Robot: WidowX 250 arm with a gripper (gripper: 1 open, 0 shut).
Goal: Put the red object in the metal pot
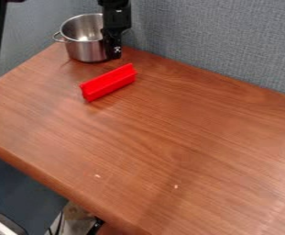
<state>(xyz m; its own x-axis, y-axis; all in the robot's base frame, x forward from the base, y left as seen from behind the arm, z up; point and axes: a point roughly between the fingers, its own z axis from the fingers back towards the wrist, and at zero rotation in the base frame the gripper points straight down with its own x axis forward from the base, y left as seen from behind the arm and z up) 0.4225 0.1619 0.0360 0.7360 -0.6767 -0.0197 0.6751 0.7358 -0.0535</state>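
One gripper [114, 52], shut w/ nothing held, upper left by metal pot [83, 39]; red object [109, 82] lies just below on table [169, 138].

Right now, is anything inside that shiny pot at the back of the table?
The metal pot shows only bare steel wall inside. Its floor is hidden by the near rim, and the gripper covers its right side. The red object lies outside, on the table.

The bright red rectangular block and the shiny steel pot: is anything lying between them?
Nothing: only bare wooden table separates the red block from the pot in the camera view.
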